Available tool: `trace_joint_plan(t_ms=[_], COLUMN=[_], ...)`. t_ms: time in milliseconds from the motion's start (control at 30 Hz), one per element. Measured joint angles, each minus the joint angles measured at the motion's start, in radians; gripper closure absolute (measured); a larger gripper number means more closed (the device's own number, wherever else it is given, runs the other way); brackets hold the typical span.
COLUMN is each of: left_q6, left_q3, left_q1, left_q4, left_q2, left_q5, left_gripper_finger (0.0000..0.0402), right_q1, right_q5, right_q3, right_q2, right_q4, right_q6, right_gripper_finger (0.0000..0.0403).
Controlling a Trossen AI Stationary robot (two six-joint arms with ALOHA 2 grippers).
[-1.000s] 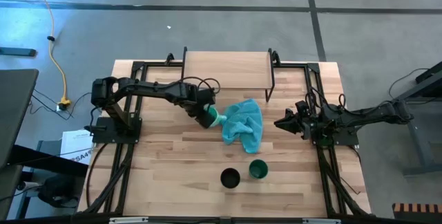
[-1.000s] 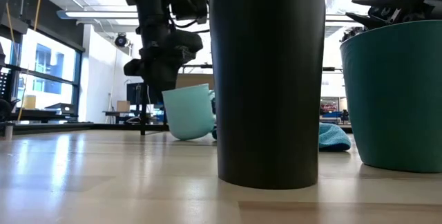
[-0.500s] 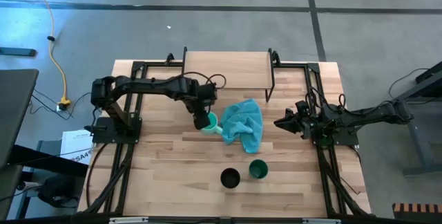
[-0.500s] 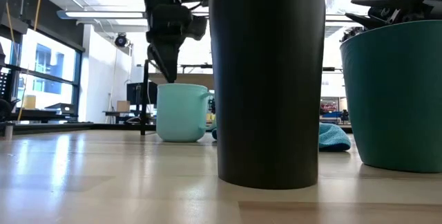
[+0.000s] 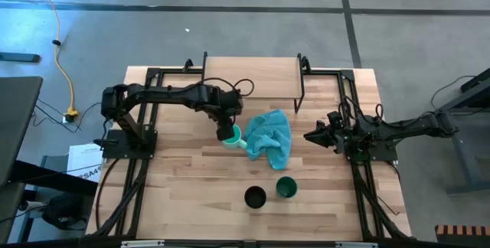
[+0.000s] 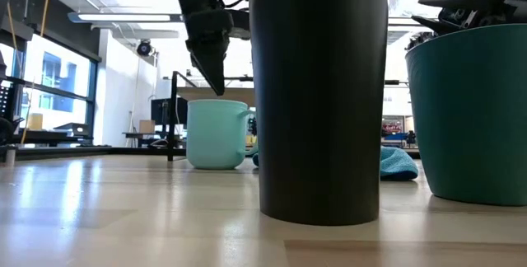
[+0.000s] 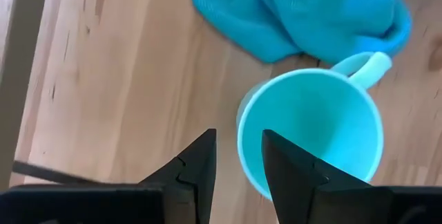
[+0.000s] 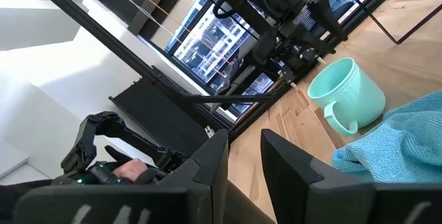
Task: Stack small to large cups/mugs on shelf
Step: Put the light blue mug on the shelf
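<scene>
The left gripper [image 7: 238,156] is held just above the light turquoise ceramic mug with a handle [image 7: 312,131], fingers slightly apart and gripping nothing, probably lined up for a rim grab. The mug is stood upright beneath it, touching the crumpled teal cloth [image 5: 269,135]. The light-wood shelf on black legs [image 5: 251,77] sits beyond. The right gripper [image 5: 309,135] is parked well apart, narrowly open.

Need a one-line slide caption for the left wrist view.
Left gripper poised empty above the upright turquoise mug, teal cloth lying beside it on the tabletop.
</scene>
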Motion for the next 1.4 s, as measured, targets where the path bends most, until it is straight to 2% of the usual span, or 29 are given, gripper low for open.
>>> trace_joint_plan(t_ms=[133,300,533,700,933,1400], left_q6=[-0.018,-0.309,-0.623,-0.746,-0.807,-0.794], left_q3=[0.001,0.000,0.000,0.000,0.000,-0.002], left_q1=[0.000,0.000,0.000,-0.014,-0.023,-0.034], left_q4=[0.019,-0.094,-0.153,-0.163,-0.100,-0.121], left_q2=[0.021,0.040,0.031,0.032,0.042,0.092], left_q5=[0.030,0.026,0.032,0.047,0.086,0.069], left_gripper_finger=[0.0296,0.0296,0.0296,0.0296,0.0295,0.0295], right_q1=[0.000,0.001,0.001,0.001,0.001,0.001], right_q5=[0.000,0.000,0.000,0.000,0.000,0.000], right_q3=[0.000,0.000,0.000,0.000,0.000,0.000], right_q2=[0.000,0.000,0.000,0.000,0.000,0.001], right_q4=[0.000,0.003,0.001,0.000,-0.001,-0.004], right_q6=[-0.005,0.019,0.011,-0.007,-0.009,-0.011], right_gripper_finger=[0.0324,0.0324,0.0324,0.0324,0.0324,0.0324])
